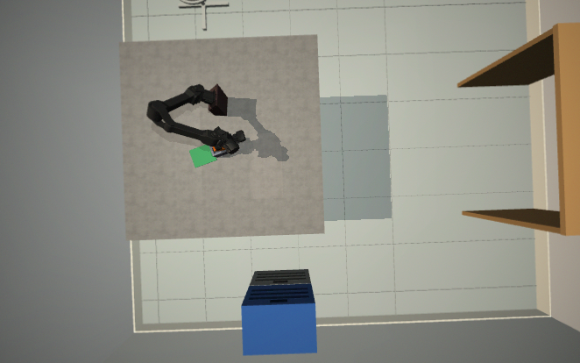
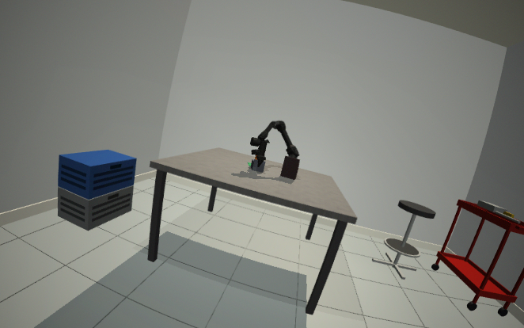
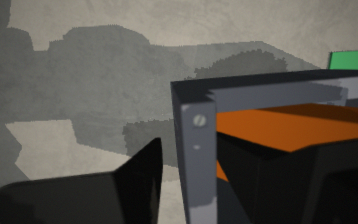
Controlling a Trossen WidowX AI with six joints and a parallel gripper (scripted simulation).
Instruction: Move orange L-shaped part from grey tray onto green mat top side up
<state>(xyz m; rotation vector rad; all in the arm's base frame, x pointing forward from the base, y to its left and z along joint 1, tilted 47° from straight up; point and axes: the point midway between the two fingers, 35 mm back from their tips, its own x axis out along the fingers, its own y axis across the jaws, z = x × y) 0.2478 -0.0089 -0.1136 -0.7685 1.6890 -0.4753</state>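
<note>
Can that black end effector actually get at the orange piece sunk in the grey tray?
Probably yes. The end effector is right down at the grey tray, one finger over the orange piece, and nothing stands between them. It sits too flush to pinch, so pressing looks like the only option.

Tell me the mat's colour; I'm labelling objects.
Green, seen best in the top view, beside the tray.
</note>
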